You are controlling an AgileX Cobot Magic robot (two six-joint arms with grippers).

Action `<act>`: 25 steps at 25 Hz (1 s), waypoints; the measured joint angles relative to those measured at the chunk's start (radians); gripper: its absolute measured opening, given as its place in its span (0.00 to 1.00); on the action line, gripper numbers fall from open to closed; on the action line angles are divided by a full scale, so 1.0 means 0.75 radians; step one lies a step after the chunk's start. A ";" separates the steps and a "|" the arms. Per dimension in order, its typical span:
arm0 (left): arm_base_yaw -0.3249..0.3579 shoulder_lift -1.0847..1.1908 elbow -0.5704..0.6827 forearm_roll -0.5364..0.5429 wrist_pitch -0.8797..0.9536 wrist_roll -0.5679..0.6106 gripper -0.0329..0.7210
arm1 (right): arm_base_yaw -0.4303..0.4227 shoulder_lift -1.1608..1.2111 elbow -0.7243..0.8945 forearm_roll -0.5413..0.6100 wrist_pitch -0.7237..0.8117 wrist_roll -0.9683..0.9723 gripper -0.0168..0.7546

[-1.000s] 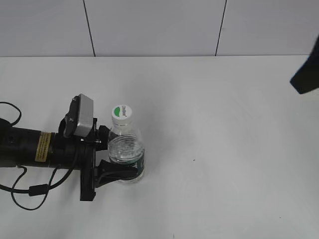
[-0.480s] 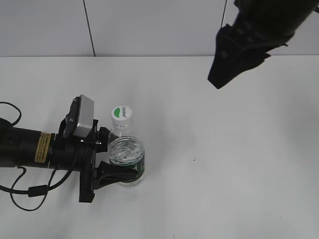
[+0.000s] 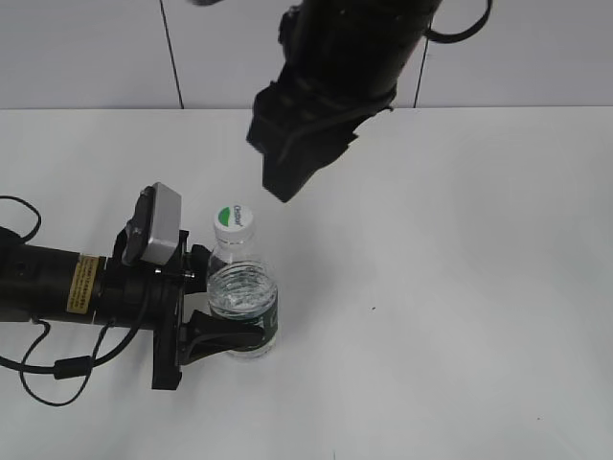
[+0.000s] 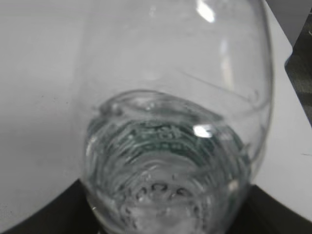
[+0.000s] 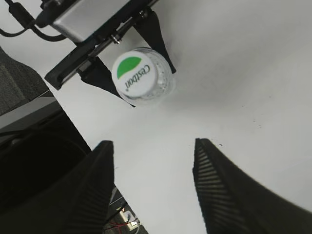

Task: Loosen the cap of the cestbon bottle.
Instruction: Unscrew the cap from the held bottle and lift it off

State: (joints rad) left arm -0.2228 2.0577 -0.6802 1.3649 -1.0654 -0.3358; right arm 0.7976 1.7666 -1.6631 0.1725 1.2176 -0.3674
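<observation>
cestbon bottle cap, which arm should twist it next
Right. The left gripper is shut around the cestbon bottle, bracing it upright on the table. The right gripper is open and free above the cap, so it can likely descend and turn it.

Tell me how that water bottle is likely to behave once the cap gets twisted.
The cestbon bottle has thin clear walls, so it would probably flex if squeezed hard. It stands upright and narrow, so it might tip, though the left gripper clamps its lower body. The smooth plastic may slip and turn as the cap is twisted.
</observation>
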 joint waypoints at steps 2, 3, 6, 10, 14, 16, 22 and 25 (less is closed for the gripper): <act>0.000 0.000 0.000 0.000 0.000 0.000 0.59 | 0.021 0.047 -0.022 0.001 0.000 0.052 0.54; 0.000 0.000 0.000 0.000 0.000 0.000 0.59 | 0.028 0.064 -0.036 0.004 0.000 0.073 0.54; 0.000 0.000 0.000 0.001 0.000 0.000 0.59 | 0.039 0.108 -0.080 0.008 0.003 0.126 0.54; 0.000 0.000 0.000 0.001 0.000 0.000 0.59 | 0.053 0.157 -0.155 0.010 0.004 0.159 0.54; 0.000 0.000 0.000 0.001 0.000 0.000 0.59 | 0.075 0.205 -0.177 0.006 0.004 0.193 0.54; 0.000 0.000 0.000 0.001 0.000 0.000 0.59 | 0.087 0.216 -0.177 0.004 0.004 0.202 0.54; 0.000 0.000 0.000 0.001 0.001 0.000 0.59 | 0.099 0.252 -0.180 -0.004 0.004 0.218 0.54; 0.000 0.000 0.000 0.001 0.001 0.000 0.59 | 0.100 0.283 -0.181 -0.010 0.004 0.223 0.54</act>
State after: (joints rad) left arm -0.2228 2.0577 -0.6802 1.3654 -1.0643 -0.3358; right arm 0.8726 1.9789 -1.7985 0.1652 1.2205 -0.2005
